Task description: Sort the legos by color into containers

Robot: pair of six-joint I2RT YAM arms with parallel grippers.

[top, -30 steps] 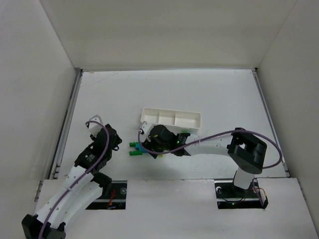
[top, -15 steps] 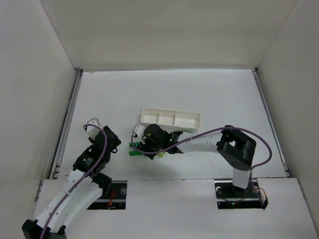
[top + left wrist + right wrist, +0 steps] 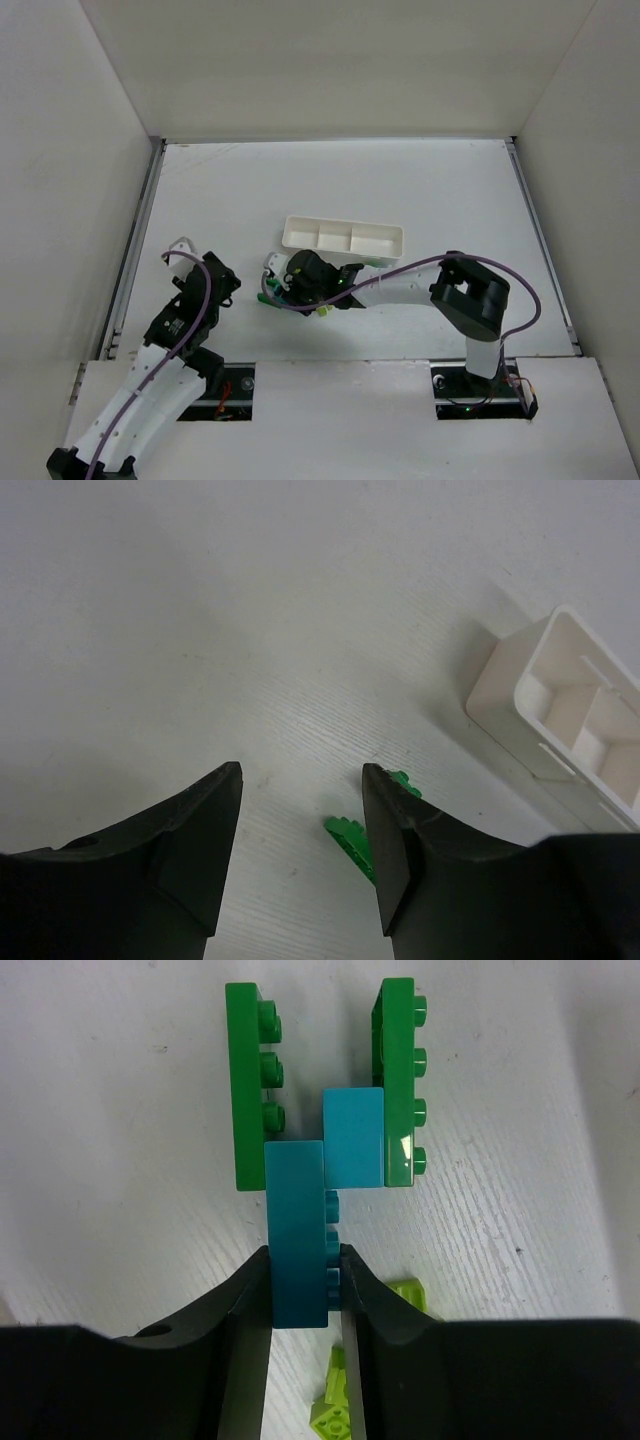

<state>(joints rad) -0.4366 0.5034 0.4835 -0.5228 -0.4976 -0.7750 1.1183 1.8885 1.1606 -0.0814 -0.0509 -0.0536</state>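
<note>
In the right wrist view my right gripper (image 3: 303, 1260) is shut on a cyan-blue lego (image 3: 298, 1230) that stands on edge on the table. A second, paler cyan lego (image 3: 353, 1138) touches it, between two dark green legos (image 3: 250, 1085) (image 3: 395, 1080). Yellow-green legos (image 3: 410, 1295) (image 3: 335, 1415) lie under the fingers. My left gripper (image 3: 300, 780) is open over bare table, with a green lego (image 3: 350, 842) just beside its right finger. The white containers tray (image 3: 340, 251) lies just beyond the right gripper (image 3: 275, 285); its compartments look empty.
The white tray's end (image 3: 520, 695) shows at the upper right of the left wrist view. High white walls enclose the table on three sides. The left gripper (image 3: 230, 285) sits a short way left of the lego cluster (image 3: 264, 298).
The right gripper moved left over the cluster and shut on the cyan-blue lego. The left gripper opened somewhat wider and the left arm shifted a little.
</note>
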